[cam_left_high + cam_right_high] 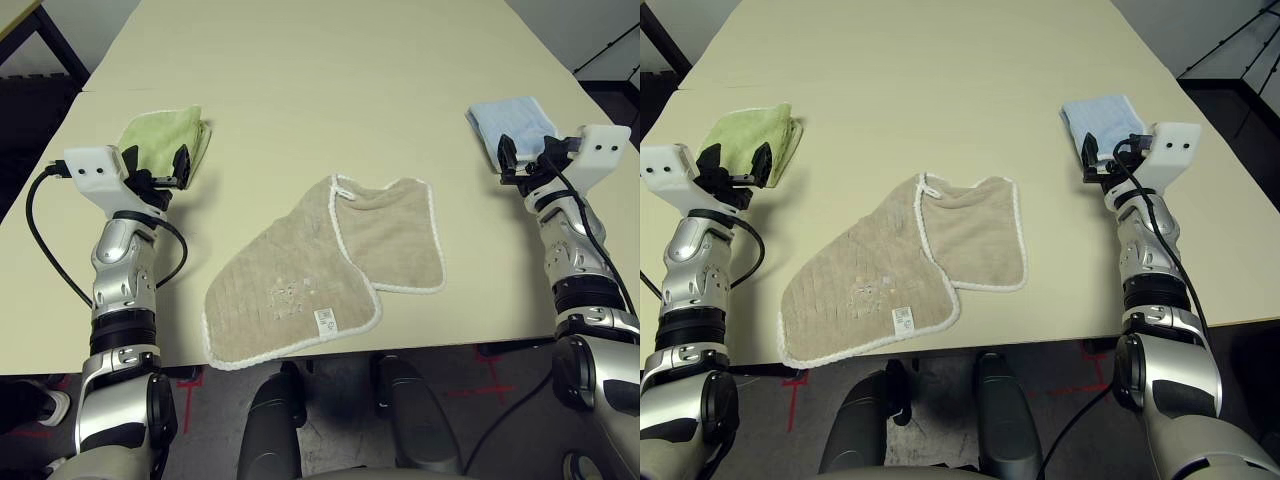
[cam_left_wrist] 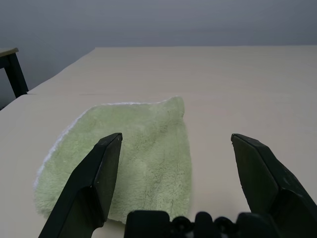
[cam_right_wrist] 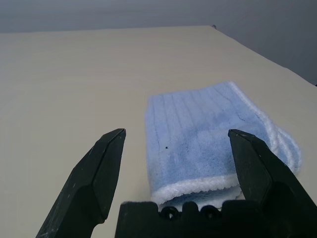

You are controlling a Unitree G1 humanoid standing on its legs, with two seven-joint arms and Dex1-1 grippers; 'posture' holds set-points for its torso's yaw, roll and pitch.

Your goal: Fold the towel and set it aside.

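So the towel (image 1: 330, 270) is lying near the front edge of the table (image 1: 300, 80), roughly between the 2 arms, and it's already partly doubled over: 1 flap with white piping sits across the upper right part while the lower left part with the small white label (image 1: 325, 319) is still spread out at an angle. Neither gripper is on it. The left gripper (image 1: 160, 165) hangs with its fingers spread wide and nothing in them, out over the lime-green cloth (image 1: 170, 135), and the right gripper (image 1: 525, 160) is likewise wide apart and empty, just in front of the light-blue cloth (image 1: 510, 125). My take on doing this step well: both arms need to come inward and down to the towel, pick 2 corners along the same piped edge, pinch only 1 layer where the flap overlaps, and carry the edge over evenly so it doesn't end up skewed. Things to watch: those 2 small folded cloths sit right under the open fingers, so it'd be easy to snag the wrong fabric, and the towel's lower corner is close to the table edge, so dragging it could slide it off.
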